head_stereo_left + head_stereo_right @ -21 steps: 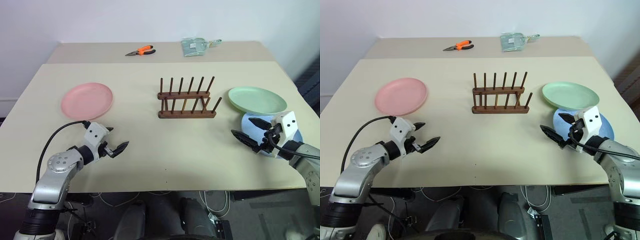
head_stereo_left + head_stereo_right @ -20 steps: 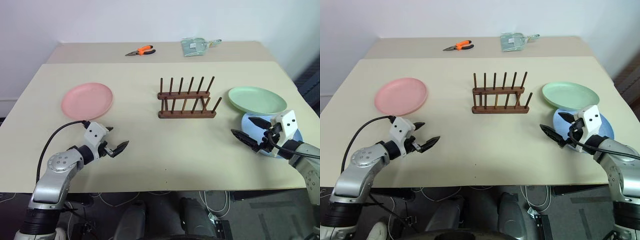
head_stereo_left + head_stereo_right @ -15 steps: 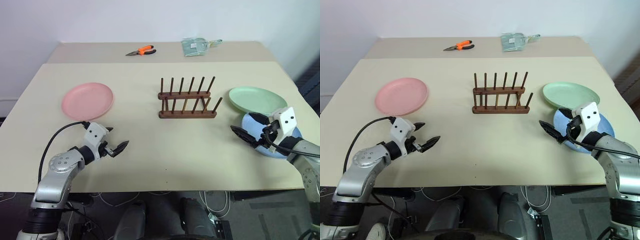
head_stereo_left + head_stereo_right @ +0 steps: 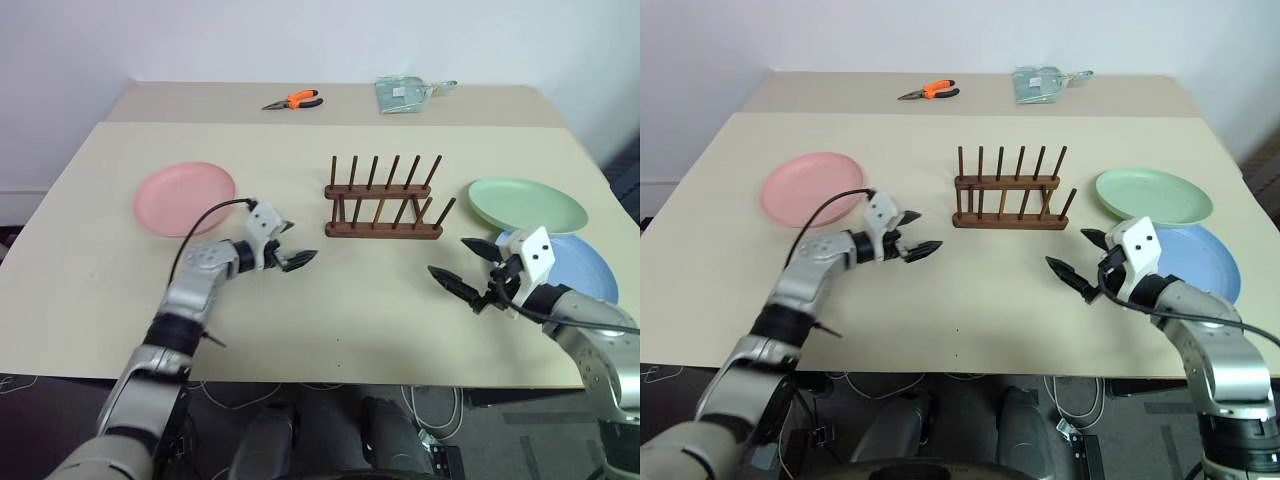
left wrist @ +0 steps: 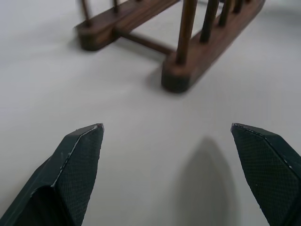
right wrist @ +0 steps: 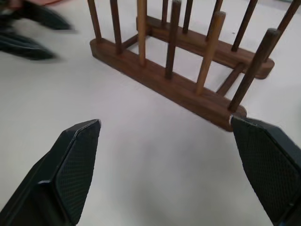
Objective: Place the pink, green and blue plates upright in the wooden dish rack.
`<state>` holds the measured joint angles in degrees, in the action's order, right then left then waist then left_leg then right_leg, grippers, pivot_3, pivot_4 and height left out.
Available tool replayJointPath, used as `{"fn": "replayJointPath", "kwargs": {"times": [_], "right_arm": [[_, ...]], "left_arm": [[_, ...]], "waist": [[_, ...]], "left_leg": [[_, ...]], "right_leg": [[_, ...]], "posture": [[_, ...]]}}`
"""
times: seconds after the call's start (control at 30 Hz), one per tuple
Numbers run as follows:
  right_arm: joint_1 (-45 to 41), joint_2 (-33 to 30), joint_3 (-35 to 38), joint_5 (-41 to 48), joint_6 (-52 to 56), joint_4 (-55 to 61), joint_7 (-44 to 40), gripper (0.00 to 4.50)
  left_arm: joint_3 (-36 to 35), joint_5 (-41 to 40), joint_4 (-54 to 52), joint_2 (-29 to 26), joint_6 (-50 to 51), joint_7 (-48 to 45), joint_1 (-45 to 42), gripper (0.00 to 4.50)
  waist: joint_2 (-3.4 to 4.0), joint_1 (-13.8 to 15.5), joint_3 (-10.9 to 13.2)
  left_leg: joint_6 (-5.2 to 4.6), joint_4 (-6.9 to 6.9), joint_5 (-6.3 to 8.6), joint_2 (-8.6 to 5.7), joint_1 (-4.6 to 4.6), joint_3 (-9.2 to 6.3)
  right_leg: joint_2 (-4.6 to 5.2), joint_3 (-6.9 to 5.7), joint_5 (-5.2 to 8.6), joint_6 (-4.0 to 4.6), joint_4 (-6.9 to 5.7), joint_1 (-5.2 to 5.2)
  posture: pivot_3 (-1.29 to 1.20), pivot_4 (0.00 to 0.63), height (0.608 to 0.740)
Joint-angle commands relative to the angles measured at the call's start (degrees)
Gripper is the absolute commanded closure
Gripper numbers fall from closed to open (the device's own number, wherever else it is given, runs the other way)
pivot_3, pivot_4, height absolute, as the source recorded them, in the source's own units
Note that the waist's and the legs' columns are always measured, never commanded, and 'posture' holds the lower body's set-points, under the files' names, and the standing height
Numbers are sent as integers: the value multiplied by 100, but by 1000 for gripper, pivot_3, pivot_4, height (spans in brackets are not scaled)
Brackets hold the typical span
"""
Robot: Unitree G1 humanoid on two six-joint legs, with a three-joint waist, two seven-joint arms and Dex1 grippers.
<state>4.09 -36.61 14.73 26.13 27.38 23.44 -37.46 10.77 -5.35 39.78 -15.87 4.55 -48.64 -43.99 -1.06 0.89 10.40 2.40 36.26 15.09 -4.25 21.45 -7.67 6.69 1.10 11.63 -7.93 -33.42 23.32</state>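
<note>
Rack: the small dark-brown wooden dish rack [image 4: 384, 201] with two rows of upright pegs is standing empty at mid-table; no plate is sitting in any slot.
Plates: the round pink plate [image 4: 184, 198] is lying flat to the rack's left; the round pale-green plate [image 4: 527, 204] is lying to its right, with its near edge overlapping the round light-blue plate [image 4: 568, 263] beneath.
Left claw: the left gripper [image 4: 291, 246], with black fingers spread apart and holding nothing, is hovering between the pink plate and the rack, pointing toward the rack end.
Right claw: the right gripper [image 4: 468, 267], jaws likewise wide apart and empty, is hanging over bare table just beside the blue plate, aimed toward the rack.
Stage: judged as the very start; all three plates are waiting to be picked.
Method: each plate is lying flat, so a finger is likely needing to slip under the rim; the green one, resting on top, looks like the sensible first pick for the right arm.
Insertion: the plate should be turned on edge and lowered between neighbouring pegs, across both base bars.
Risk: the light rack may be sliding or tipping if nudged sideways.
Clutter: orange-handled pliers [image 4: 293, 100] and a clear packet [image 4: 405, 93] are lying on the far table, well apart.
</note>
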Motion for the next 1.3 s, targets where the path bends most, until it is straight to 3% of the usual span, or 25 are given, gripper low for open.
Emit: {"fn": "replayJointPath", "kwargs": {"times": [0.03,0.13,0.2,0.23,0.3,0.43,0.6,0.73,0.87,0.93,1.03,1.07,1.17,1.3], "right_arm": [[283,191,149,3,49,755,415,0],[616,334,205,-12,119,1166,675,0],[895,388,263,-86,110,1368,823,0],[990,410,286,-104,106,1428,884,0],[1096,427,287,-136,95,1511,955,0],[1025,264,378,-82,138,1486,906,0],[925,-98,642,5,184,1284,591,0],[948,-340,891,33,140,1074,275,0],[995,-391,995,5,57,905,109,0],[1039,-423,1025,-54,12,805,17,0],[1072,-490,993,-91,-22,709,-138,0],[1072,-521,945,-55,-9,692,-227,254],[1081,-587,639,-65,29,742,-412,1316],[974,-542,-88,-449,-44,685,-389,3277]], "left_arm": [[133,336,1299,305,-722,-120,-704,49],[152,537,2124,547,-1112,-113,-1123,49],[125,578,2440,692,-1222,-185,-1258,556],[130,627,2548,722,-1297,-187,-1280,870],[122,681,2647,707,-1440,-225,-1249,1994],[139,735,2520,624,-1774,-492,-1105,3717],[134,533,1630,410,-1966,-1275,-651,3727],[351,351,-100,-163,-1678,-2190,265,3727],[349,368,-863,-556,-1243,-2219,724,3727],[286,344,-1052,-660,-958,-2101,829,2648],[269,434,-1342,-904,-620,-1936,986,1371],[242,426,-1524,-1031,-443,-1911,1087,869],[108,264,-2162,-1448,106,-1959,1468,852],[65,-252,-3490,-2034,1076,-2354,2209,2253]], "waist": [[-1,-27,1],[-3,-56,1],[-3,-32,0],[-5,-15,-1],[-8,-17,-3],[-8,-30,-4],[-6,-23,-4],[-4,-54,-4],[-1,-26,-6],[-2,-22,-6],[-2,-21,-6],[-2,-27,-6],[4,-94,-10],[11,-188,-15]], "left_leg": [[0,0,0,0,-1,4],[-3,-3,2,3,-4,8],[-3,-3,2,6,-6,7],[-3,-2,2,5,-6,5],[-3,2,2,4,-6,5],[-3,3,2,5,-11,5],[-3,-1,2,6,-10,3],[-3,-7,2,8,-10,3],[-3,-3,2,10,-11,2],[-3,0,2,10,-12,2],[-3,1,2,10,-12,2],[-3,0,2,10,-12,2],[-3,-6,2,13,-17,3],[-3,-11,2,22,-21,2]], "right_leg": [[1,1,0,-1,2,0],[1,2,12,-21,2,1],[0,2,13,-23,-2,1],[0,1,13,-23,-3,0],[0,1,13,-24,-2,-4],[0,2,13,-24,-6,-8],[0,1,12,-21,-5,-7],[-1,4,2,-2,-5,-3],[-2,5,0,1,-9,-2],[-2,5,2,0,-10,-6],[-2,5,5,-5,-10,-8],[-2,5,5,-5,-10,-8],[-3,6,4,-3,-10,-6],[-10,6,8,-2,-14,-5]], "posture": [[0,150,740],[0,150,740],[0,150,740],[0,150,740],[0,150,740],[0,150,740],[0,150,740],[0,150,740],[0,150,740],[0,150,740],[0,150,740],[0,150,740],[0,150,740],[0,150,740]]}}
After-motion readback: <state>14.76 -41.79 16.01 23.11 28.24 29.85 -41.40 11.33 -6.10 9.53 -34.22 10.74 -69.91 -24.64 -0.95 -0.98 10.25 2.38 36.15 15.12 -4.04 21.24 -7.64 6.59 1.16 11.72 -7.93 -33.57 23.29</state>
